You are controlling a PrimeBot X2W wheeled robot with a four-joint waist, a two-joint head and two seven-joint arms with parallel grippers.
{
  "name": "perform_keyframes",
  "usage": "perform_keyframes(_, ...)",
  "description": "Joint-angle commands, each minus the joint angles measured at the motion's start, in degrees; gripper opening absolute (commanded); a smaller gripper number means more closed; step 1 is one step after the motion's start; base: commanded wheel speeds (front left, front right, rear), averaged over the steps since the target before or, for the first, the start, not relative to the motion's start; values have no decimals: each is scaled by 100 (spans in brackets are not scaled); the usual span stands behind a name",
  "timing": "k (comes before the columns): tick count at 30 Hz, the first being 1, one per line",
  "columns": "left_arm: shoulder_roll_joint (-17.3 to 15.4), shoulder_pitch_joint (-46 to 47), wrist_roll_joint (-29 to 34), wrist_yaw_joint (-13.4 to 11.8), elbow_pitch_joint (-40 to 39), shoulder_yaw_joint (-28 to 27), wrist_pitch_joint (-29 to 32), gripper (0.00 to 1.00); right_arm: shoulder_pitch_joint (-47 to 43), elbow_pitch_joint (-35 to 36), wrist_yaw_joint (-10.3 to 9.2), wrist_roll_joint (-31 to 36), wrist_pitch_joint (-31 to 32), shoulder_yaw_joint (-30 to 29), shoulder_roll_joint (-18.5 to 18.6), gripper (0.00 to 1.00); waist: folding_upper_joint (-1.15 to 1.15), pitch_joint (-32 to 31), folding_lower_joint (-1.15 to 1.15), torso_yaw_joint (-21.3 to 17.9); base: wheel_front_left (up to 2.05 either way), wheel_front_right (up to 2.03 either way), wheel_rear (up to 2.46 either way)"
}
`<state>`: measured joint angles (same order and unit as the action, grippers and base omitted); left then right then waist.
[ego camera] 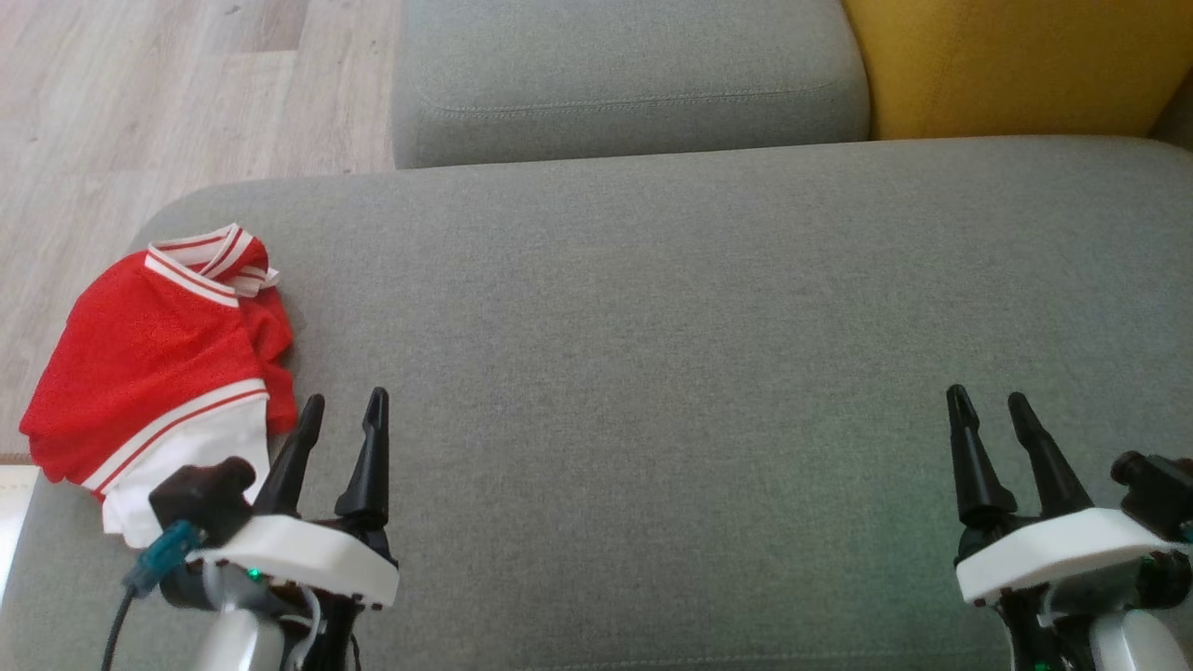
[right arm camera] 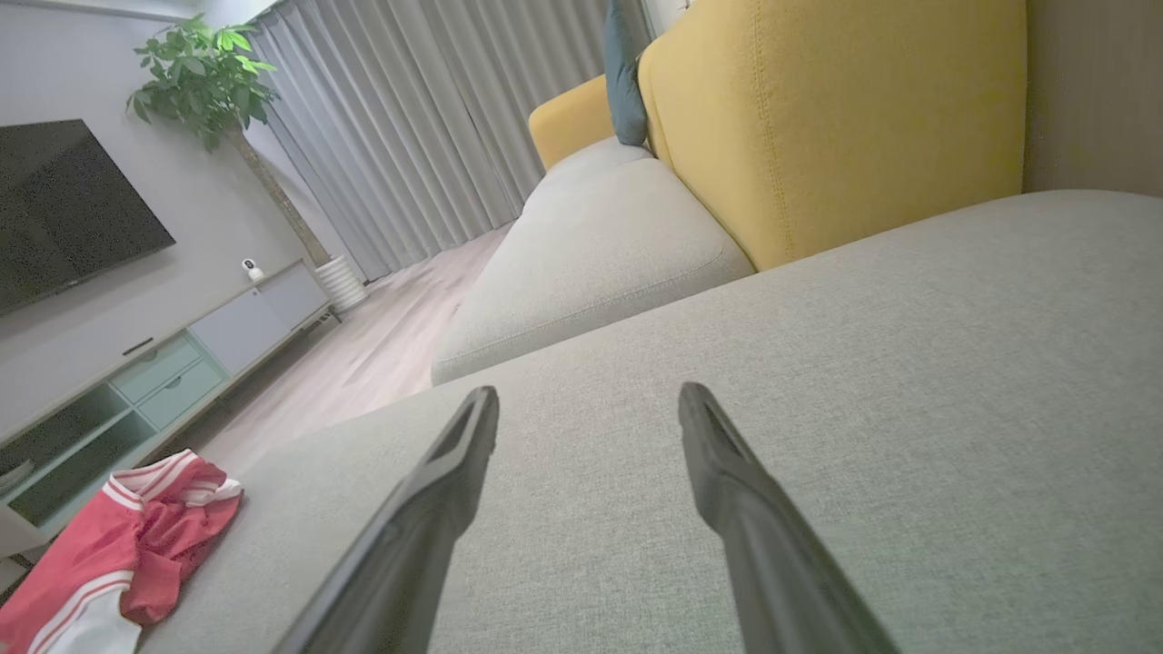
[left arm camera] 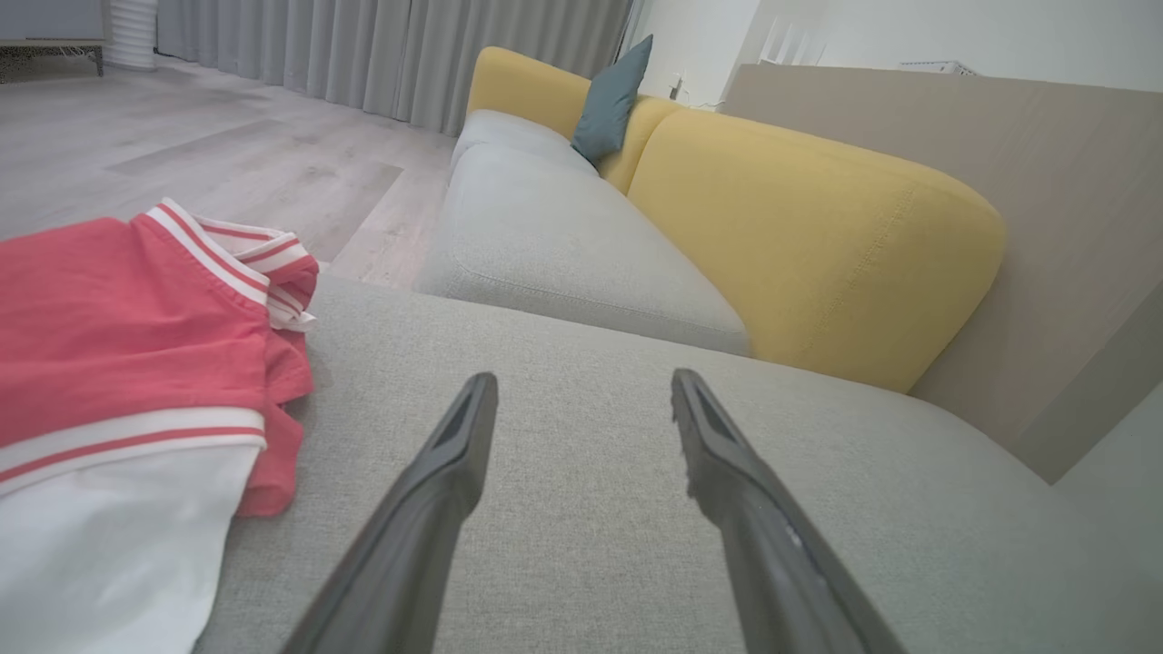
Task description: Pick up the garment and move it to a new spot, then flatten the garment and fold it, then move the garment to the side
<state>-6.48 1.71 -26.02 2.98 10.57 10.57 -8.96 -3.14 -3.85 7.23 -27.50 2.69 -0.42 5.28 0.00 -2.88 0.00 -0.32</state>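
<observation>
The garment (ego camera: 154,359) is a red and white top with striped trim, folded in a compact bundle at the left end of the grey sofa seat (ego camera: 652,354). It also lies at the left of the left wrist view as the garment (left arm camera: 118,363), and small at the lower left as the garment (right arm camera: 127,545). My left gripper (ego camera: 343,408) hovers just right of it, open and empty, fingers (left arm camera: 445,490) spread over bare cushion. My right gripper (ego camera: 988,399) stands open and empty far to the right, over the seat.
A second grey seat cushion (ego camera: 634,84) lies behind, with a yellow backrest (ego camera: 1016,65) at the back right and a teal pillow (left arm camera: 613,95) further along. Wooden floor (ego camera: 140,93) lies beyond the seat's left edge. A TV cabinet (right arm camera: 154,372) and a plant (right arm camera: 200,73) stand across the room.
</observation>
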Motion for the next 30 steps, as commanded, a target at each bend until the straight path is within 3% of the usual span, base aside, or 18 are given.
perform_keyframes(1, -107, 377, 208, -30, -224, -90, -95, 100, 156, 263, 20, 206, -65, 120, 91, 100, 0, -4, 0, -2, 0, 0, 0)
perform_keyframes(30, -140, 419, 1693, -300, 140, 32, -564, 100, -52, 484, 25, 1978, -204, 135, -58, 100, 0, -43, 0, 47, 0, 0, 0)
